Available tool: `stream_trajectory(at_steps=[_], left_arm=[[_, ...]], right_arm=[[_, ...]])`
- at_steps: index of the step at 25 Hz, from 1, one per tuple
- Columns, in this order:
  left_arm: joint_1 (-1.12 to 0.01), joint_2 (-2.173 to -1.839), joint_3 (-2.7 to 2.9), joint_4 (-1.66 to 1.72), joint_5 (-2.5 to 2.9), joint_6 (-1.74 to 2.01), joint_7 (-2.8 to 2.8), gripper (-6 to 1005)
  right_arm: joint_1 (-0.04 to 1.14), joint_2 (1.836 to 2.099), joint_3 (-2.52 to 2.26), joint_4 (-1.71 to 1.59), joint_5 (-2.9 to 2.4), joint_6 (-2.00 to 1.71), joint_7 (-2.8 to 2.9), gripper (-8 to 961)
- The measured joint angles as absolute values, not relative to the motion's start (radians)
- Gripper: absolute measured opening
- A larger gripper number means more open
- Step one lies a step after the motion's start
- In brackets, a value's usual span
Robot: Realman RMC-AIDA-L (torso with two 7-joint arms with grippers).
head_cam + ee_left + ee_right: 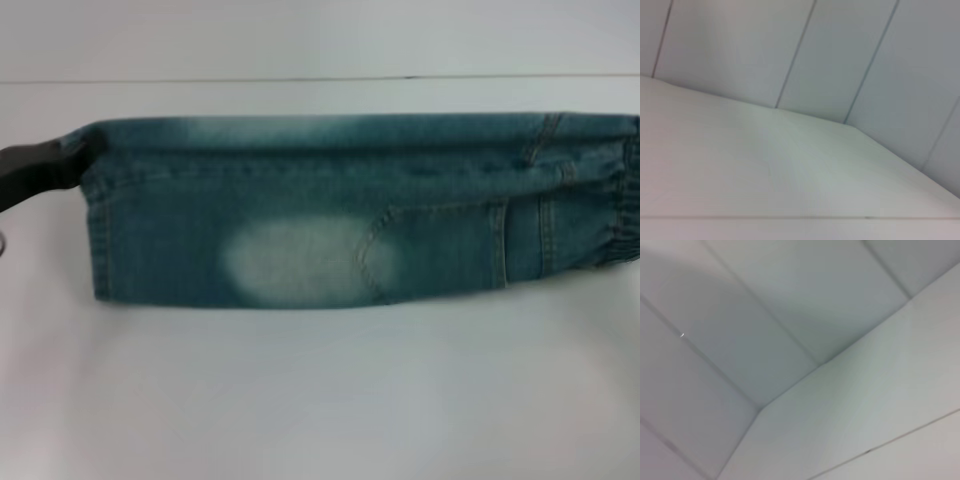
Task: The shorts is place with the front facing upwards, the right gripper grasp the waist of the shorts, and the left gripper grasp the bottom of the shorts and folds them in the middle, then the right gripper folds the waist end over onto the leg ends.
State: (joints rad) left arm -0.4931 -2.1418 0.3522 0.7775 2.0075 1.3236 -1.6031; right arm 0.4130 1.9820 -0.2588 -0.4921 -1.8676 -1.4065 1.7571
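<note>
Shorts (340, 215) folded lengthwise held up by top edge. Left gripper (35, 170) at 9 o'clock hem, fingers unreadable. Take waist (625, 205), 3 o'clock, square to edge.

1. Left gripper (40, 170): at 9 o'clock, mostly cut off by frame edge; fingers can't be made out.
2. Shorts (330, 215): waist at 3 o'clock runs off frame.
3. Right gripper: not in any view.
</note>
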Motion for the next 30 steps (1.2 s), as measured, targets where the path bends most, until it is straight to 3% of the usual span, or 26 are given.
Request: stream_trajectory(at_steps=[9,19,21,27,30], left_arm=[[-0.610,-2.146,0.367,0.605,1.984,1.059,-1.490,4],[-0.594,-2.161,0.468,0.606,1.987,0.983,-1.486,33],[-0.583,-2.161,0.469,0.619,1.985,0.987,-1.487,119],[-0.530,-2.166,0.471,0.702,1.983,1.064,-1.521,397],[-0.501,-2.166,0.471,0.741,1.983,1.169,-1.551,530]], right_arm=[[0.509,2.010,-0.278,-0.452,-1.850,-1.189,1.690,183],[0.536,2.040,-0.326,-0.463,-1.856,-1.055,1.625,230],[0.533,2.038,-0.328,-0.464,-1.856,-1.054,1.624,239],[0.467,2.039,-0.323,-0.523,-1.810,-1.120,1.584,477],[0.420,2.035,-0.324,-0.544,-1.807,-1.186,1.587,544]])
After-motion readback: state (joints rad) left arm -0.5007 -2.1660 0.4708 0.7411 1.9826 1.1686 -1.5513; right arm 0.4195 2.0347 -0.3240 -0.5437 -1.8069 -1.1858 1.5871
